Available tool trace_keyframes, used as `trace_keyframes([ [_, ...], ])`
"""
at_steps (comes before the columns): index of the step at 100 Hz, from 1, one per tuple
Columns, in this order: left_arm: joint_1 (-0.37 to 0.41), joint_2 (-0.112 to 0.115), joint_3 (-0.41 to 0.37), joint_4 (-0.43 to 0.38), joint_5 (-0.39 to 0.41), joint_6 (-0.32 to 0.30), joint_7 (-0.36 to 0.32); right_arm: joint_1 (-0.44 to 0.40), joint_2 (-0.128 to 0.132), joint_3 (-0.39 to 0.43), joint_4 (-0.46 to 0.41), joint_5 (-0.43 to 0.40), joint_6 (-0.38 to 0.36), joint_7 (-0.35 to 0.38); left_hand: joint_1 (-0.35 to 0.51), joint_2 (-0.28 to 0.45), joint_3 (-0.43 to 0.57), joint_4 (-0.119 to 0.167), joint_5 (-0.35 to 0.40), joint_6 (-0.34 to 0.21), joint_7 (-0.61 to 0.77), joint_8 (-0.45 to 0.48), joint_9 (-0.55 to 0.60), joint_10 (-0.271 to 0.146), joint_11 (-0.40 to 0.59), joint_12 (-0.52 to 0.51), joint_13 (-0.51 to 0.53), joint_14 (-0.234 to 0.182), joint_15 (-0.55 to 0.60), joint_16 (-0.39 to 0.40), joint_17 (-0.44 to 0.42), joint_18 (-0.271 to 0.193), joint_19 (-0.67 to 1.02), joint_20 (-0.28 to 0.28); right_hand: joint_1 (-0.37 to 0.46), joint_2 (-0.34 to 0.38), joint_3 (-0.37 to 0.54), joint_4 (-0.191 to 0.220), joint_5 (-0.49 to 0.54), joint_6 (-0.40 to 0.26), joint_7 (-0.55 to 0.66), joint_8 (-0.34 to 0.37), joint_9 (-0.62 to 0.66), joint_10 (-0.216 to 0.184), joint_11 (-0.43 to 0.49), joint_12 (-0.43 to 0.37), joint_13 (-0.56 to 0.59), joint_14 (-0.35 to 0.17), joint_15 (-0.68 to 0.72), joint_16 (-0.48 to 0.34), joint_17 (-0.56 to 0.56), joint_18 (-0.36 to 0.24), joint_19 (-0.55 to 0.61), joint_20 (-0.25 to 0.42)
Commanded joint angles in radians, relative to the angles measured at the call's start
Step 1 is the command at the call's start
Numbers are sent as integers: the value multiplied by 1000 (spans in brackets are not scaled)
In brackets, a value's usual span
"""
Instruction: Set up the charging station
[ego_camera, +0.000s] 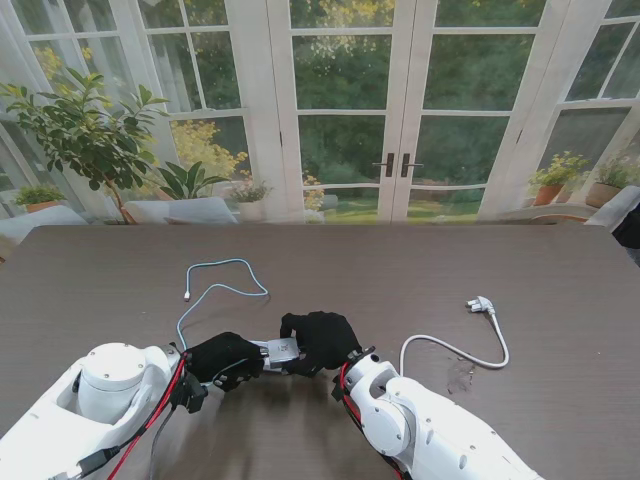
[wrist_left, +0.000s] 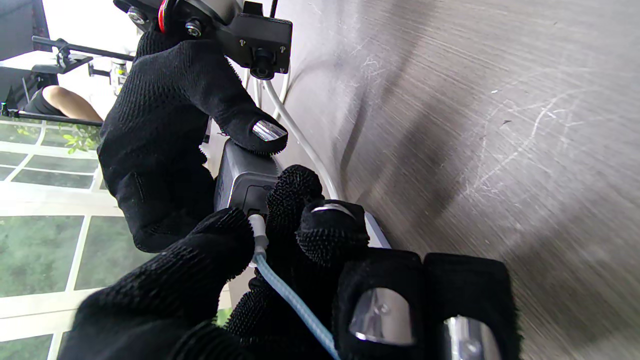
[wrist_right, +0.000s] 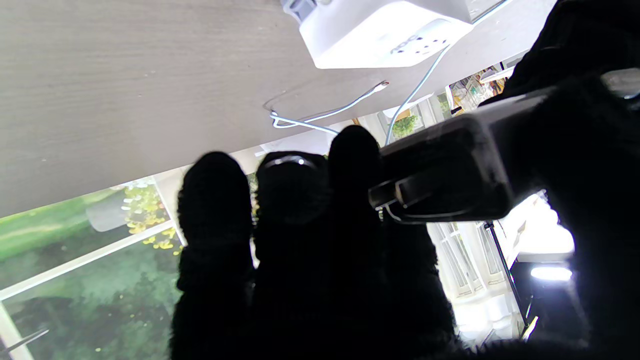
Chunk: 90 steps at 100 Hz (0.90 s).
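Right robot hand (ego_camera: 322, 340): grips the charger (ego_camera: 279, 352).
Left robot hand (ego_camera: 225, 358): pinches the blue cable (ego_camera: 222, 288), plugged into the charger.

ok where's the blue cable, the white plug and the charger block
blue cable (ego_camera: 226, 264), stand view, the loop lying on the table
white plug (ego_camera: 481, 304), stand view, the plug head at the cord's free end
charger block (ego_camera: 279, 353), stand view, its grey top between the two hands

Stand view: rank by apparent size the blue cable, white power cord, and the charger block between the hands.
1. Blue cable and white power cord: similar extent, can't separate them.
2. Charger block: smallest, partly covered by the left hand and right hand.
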Motion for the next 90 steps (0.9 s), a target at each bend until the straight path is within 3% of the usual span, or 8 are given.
trace_keyframes([
  [1, -3, -5, 5, 7, -3, -9, -21, -6, -9, -5, -6, 3, -5, 10, 121, 34, -6, -15, 60, 130, 29, 33, 50, 85, 51, 15, 21, -77, 107, 7, 60, -127, 275, 1, 150, 143, 167, 82, 156, -224, 190, 98, 44, -20, 17, 8, 36, -4, 12, -673, 7, -26, 16, 11],
  [18, -6, -5, 16, 21, 11, -45, -20, -8, -13, -6, -4, 11, -6, 8, 134, 49, -40, -36, 32, 108, 7, 48, 48, 48, 43, 35, 21, -92, 105, -1, 63, -152, 275, -8, 150, 144, 168, 82, 156, -222, 190, 98, 44, -19, 16, 8, 36, -3, 12, -673, 7, -25, 15, 11],
  [28, -1, -10, 17, 23, 15, -68, 6, -10, -13, -5, -5, 14, -4, 9, 110, 22, 4, -65, 34, 90, 17, 37, 49, 38, 44, 44, 21, -93, 102, -4, 63, -162, 275, -8, 151, 144, 168, 82, 155, -221, 191, 99, 43, -19, 16, 8, 35, -3, 12, -673, 8, -26, 15, 11],
  [57, 9, -22, 21, 32, 24, -138, 65, -19, -19, -2, -8, 42, -2, 22, -5, -75, 150, -121, 68, -14, -25, -71, 53, -7, 40, -8, 22, -98, 74, -12, 59, -133, 275, -56, 156, 142, 169, 84, 158, -217, 191, 99, 45, -14, 17, 8, 37, 0, 17, -670, 14, -31, 19, 13],
  [90, 14, -46, 37, 41, 8, -144, 152, -30, -27, 2, -9, 59, 22, 14, -28, -148, 202, -153, 44, -46, -61, -122, 60, -10, 24, -89, 22, -88, 50, -19, 53, -84, 275, -96, 158, 139, 171, 83, 160, -212, 191, 99, 48, -11, 16, 8, 35, 2, 25, -666, 15, -30, 20, 14],
])
